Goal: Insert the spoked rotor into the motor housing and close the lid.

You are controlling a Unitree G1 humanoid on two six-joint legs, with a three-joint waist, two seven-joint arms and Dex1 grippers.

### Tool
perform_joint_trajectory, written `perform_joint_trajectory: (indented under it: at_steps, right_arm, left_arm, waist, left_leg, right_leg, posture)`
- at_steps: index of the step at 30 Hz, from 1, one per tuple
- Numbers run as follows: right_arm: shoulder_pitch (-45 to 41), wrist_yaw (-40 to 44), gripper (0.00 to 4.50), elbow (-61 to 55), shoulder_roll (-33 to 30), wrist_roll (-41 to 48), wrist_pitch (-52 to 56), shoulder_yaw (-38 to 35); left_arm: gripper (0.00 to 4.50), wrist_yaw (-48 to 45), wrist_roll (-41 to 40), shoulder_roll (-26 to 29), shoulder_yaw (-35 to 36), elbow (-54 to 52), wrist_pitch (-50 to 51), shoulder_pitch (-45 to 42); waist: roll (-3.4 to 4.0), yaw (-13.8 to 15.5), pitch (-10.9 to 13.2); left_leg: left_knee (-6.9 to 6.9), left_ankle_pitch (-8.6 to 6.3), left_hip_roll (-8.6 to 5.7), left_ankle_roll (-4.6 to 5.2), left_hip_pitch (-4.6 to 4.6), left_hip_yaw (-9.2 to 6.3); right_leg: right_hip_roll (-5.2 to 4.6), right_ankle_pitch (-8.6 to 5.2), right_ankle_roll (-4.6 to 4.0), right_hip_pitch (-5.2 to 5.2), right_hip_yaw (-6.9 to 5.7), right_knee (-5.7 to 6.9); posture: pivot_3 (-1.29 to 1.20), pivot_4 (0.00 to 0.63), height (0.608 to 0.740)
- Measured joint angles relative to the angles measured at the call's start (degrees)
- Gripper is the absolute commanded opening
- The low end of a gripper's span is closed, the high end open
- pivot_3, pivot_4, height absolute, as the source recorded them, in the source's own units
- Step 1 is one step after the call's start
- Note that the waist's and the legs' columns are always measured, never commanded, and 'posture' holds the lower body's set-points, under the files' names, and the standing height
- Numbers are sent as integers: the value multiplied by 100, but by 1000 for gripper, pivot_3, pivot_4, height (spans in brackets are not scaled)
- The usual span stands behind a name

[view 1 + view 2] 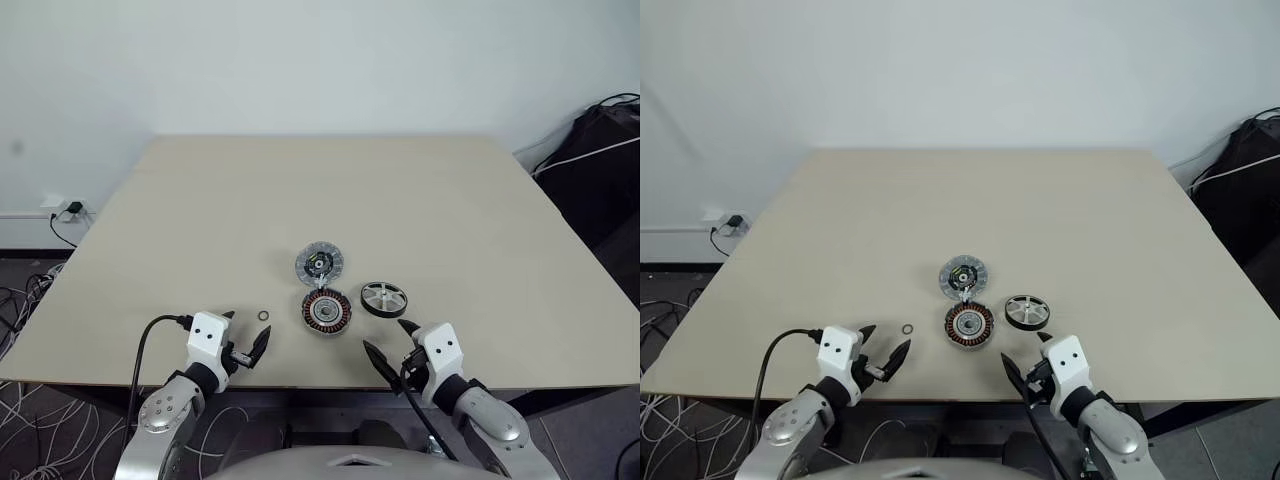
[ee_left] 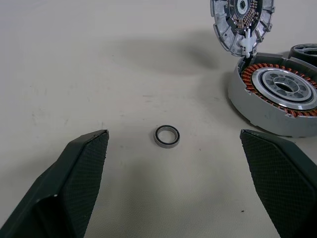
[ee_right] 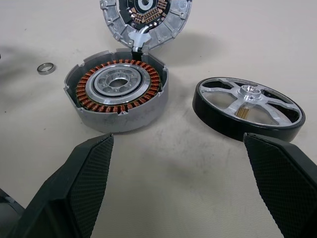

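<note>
The spoked rotor (image 1: pixel 384 299), black-rimmed with silver spokes, lies flat on the table to the right of the motor housing (image 1: pixel 327 311), a silver shell ringed with copper windings. Just behind the housing lies the lid (image 1: pixel 319 264), a silver disc joined to it by a white connector. In the right wrist view the rotor (image 3: pixel 249 107), housing (image 3: pixel 117 94) and lid (image 3: pixel 146 19) show close up. My left gripper (image 1: pixel 246 339) hovers open near the front edge, left of the housing. My right gripper (image 1: pixel 390 345) is open too, just in front of the rotor. Neither holds anything.
A tiny metal ring (image 1: pixel 263 317) lies between the left gripper and the housing, also in the left wrist view (image 2: pixel 167 136). The beige table (image 1: pixel 330 190) stretches bare behind the parts. Cables sit on the floor and a socket on the wall at left, a dark bag (image 1: pixel 600 160) at right.
</note>
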Motion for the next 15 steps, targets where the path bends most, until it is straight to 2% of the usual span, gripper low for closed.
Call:
perform_joint_trajectory:
  at_steps: [15]
  right_arm:
    - [-3,-93,4500,-5,22,-5,13,45]
  left_arm:
    - [4483,103,237,11,-4,200,29,-153]
  waist:
    - [1,4,0]
  left_leg:
    - [0,0,0,0,1,-1]
  right_leg:
    - [1,0,0,0,-1,1]
  posture:
    - [0,0,740]
